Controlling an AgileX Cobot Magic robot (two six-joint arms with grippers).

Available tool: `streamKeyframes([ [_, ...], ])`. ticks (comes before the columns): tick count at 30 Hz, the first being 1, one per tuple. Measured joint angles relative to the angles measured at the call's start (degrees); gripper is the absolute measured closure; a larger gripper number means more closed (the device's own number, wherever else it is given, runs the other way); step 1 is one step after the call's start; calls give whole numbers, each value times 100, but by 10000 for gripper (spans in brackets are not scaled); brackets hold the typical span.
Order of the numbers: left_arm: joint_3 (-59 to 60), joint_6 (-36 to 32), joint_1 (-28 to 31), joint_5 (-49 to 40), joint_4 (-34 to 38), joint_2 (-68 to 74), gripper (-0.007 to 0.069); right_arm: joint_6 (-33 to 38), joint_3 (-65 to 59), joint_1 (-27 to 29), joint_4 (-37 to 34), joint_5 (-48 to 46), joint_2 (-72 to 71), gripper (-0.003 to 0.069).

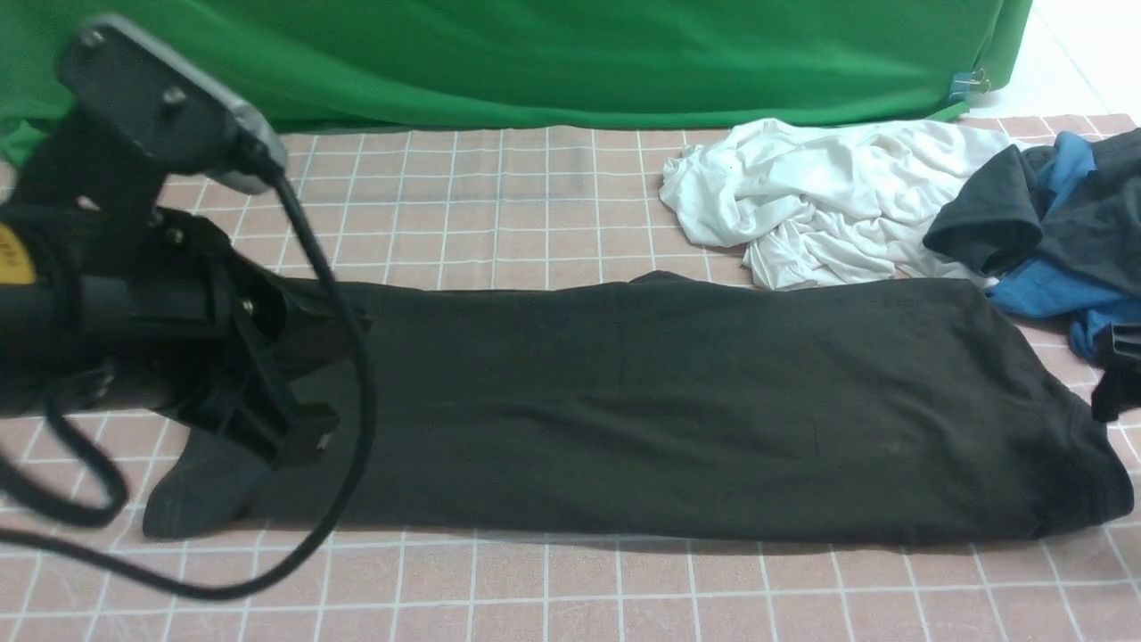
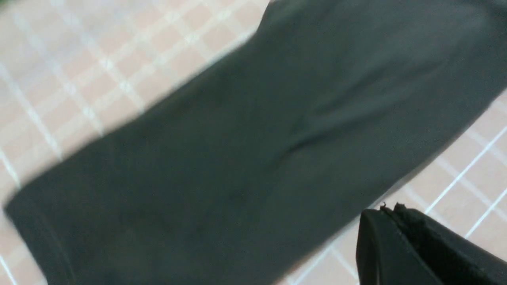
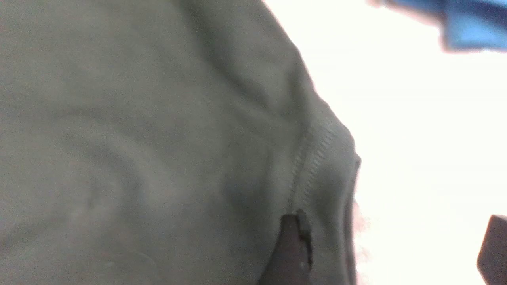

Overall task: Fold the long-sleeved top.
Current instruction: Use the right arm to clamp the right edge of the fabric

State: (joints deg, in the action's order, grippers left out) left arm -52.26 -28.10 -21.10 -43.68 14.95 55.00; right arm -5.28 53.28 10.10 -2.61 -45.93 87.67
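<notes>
The long-sleeved top (image 1: pixel 677 410) lies as a long black band across the checked cloth, its sleeve end at the near left. My left gripper (image 1: pixel 303 437) hangs over that left end. In the left wrist view the left gripper (image 2: pixel 390 208) is shut with nothing between its tips, just off the top's edge (image 2: pixel 245 158). My right gripper (image 1: pixel 1119 374) shows only partly at the right edge, by the top's right end. In the right wrist view the right gripper (image 3: pixel 392 237) is open, with one finger (image 3: pixel 293 245) over the ribbed hem (image 3: pixel 317 154) and the other off the fabric.
A crumpled white garment (image 1: pixel 820 201) lies behind the top at the right. A charcoal-grey garment (image 1: pixel 989 214) with a blue one (image 1: pixel 1043 290) lies at the far right. A green backdrop (image 1: pixel 553 53) closes the far side. The left arm's cable (image 1: pixel 348 428) loops over the top.
</notes>
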Motion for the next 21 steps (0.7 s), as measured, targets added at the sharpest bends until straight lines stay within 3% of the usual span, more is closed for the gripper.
streamKeyframes([
  [17, 581, -66, -48, 596, -7, -1, 604, -250, 19, -375, -264, 867, 1334, 62],
  [21, 581, -83, -48, 634, -7, -1, 604, -254, 49, -415, -214, 899, 1427, 94],
])
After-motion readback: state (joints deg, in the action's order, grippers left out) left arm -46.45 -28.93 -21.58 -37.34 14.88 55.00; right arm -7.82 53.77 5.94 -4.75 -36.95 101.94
